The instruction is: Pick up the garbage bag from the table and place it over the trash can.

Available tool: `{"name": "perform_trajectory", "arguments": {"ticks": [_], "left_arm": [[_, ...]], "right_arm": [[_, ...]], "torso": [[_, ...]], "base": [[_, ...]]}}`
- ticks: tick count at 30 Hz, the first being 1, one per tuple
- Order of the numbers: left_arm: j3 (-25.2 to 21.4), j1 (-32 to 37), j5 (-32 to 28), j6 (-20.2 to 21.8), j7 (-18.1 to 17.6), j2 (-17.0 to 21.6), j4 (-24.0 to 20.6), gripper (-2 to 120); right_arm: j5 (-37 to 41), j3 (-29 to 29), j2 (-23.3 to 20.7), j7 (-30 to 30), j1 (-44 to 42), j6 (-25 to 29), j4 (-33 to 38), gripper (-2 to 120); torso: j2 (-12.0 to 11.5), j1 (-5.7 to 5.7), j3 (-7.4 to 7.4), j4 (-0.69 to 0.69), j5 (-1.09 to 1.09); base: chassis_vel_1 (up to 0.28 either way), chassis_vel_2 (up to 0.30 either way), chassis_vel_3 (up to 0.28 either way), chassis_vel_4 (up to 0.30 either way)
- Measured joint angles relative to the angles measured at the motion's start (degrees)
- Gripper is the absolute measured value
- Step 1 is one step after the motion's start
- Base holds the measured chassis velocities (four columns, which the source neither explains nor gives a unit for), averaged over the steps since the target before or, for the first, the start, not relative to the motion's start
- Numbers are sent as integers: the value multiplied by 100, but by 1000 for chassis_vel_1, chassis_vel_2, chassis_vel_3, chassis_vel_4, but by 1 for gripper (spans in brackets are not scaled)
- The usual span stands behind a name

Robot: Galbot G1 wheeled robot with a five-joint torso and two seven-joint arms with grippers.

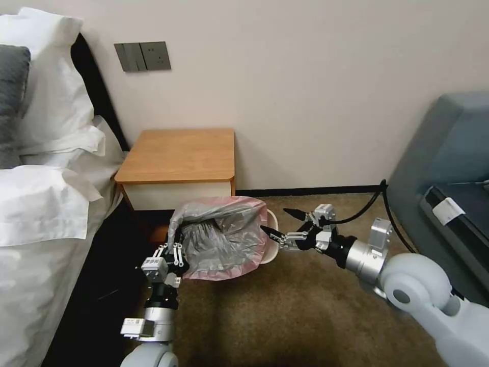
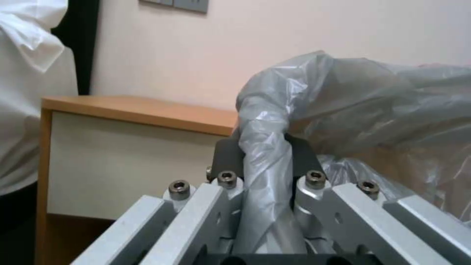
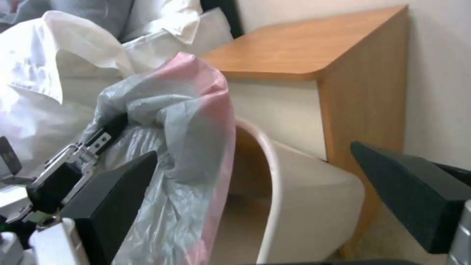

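The left arm is seen rising from the lower edge of the head view, forearm near upright, wrist bent toward the bin. The left gripper (image 1: 175, 243) is clamped on a twisted fold of the bag (image 1: 224, 237) at its near-left edge; in the left wrist view the bunched plastic (image 2: 265, 154) is pinched between the dark fingers (image 2: 226, 154). The bag is held spread over the bin (image 1: 271, 243), its mouth gaping upward, grey and crinkled inside, with a pink rim around the edge. Most of the bin is covered; only its right side is left bare, where the cream rim (image 3: 267, 154) is exposed beside the pink edge (image 3: 216, 121). The bin stands on the carpet just in front of the table (image 1: 178, 155). The right arm is stretched in from the right, forearm slanting up to the left. The right gripper (image 1: 280, 224) is spread wide, its lower fingertip (image 1: 267, 230) at the bag's right edge, nothing held.
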Motion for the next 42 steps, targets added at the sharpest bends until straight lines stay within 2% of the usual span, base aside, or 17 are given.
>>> {"name": "perform_trajectory", "arguments": {"ticks": [5, 8, 9, 13, 14, 15, 17, 18, 20, 23, 25, 27, 30, 42], "left_arm": [[-8, 9, -7, -18, 44, -3, 0, 8], [-12, 8, -6, -18, 47, -3, -3, 8], [-12, 8, -6, -18, 47, -3, -3, 8], [-36, 5, -11, -17, 49, 14, -14, 8], [-36, 5, -11, -17, 49, 14, -14, 8], [-47, 3, -14, -13, 55, 18, -15, 8], [-57, 2, -18, -1, 64, 22, -15, 8], [-63, 2, -24, 10, 66, 24, -11, 8], [-70, 1, -28, 15, 67, 25, -5, 8], [-79, -4, -44, 50, 75, 23, 26, 8], [-80, -5, -44, 60, 76, 22, 32, 8], [-81, -8, -46, 91, 80, 17, 50, 8], [-81, -5, -47, 108, 98, 15, 69, 8], [-74, 0, -11, 200, 139, -3, 193, 8]], "right_arm": [[-63, -211, 30, -55, 263, 1, -92, 98], [-110, -390, 79, -78, 447, 8, -172, 87], [-110, -390, 79, -78, 447, 8, -172, 87], [-184, -587, 158, -117, 599, 20, -260, 70], [-184, -587, 158, -117, 599, 20, -260, 70], [-201, -630, 185, -120, 629, 23, -273, 64], [-232, -676, 225, -119, 664, 28, -292, 57], [-256, -708, 256, -105, 679, 38, -293, 48], [-265, -718, 266, -93, 682, 43, -292, 46], [-281, -736, 298, -70, 687, 57, -251, 30], [-283, -737, 302, -69, 688, 61, -239, 28], [-285, -733, 307, -69, 697, 73, -219, 18], [-286, -731, 324, -74, 703, 91, -215, 14], [-263, -693, 335, -79, 713, 120, -135, 12]], "torso": [[0, 0, 0, 0, -1], [0, 0, 0, 0, -1], [0, 0, 0, 0, -1], [0, 0, 0, 0, -1], [0, 0, 0, 0, -1], [0, 0, 0, 0, -1], [0, 0, 0, 0, -1], [0, 0, 0, 0, -1], [0, 0, 0, 0, -1], [0, 0, 0, 0, -1], [0, 0, 0, 0, -1], [0, 0, 0, 0, -1], [0, 0, 0, 0, -1], [0, 0, 0, 0, 0]], "base": [[0, 0, 0, 0], [0, 0, 0, 0], [0, 0, 0, 0], [0, 0, 0, 0], [0, 0, 0, 0], [0, 0, 0, 0], [0, 0, 0, 0], [0, 0, 0, 0], [0, 0, 0, 0], [0, 0, 0, 0], [0, 0, 0, 0], [0, 0, 0, 0], [0, 0, 0, 0], [0, 0, 0, 0]]}}
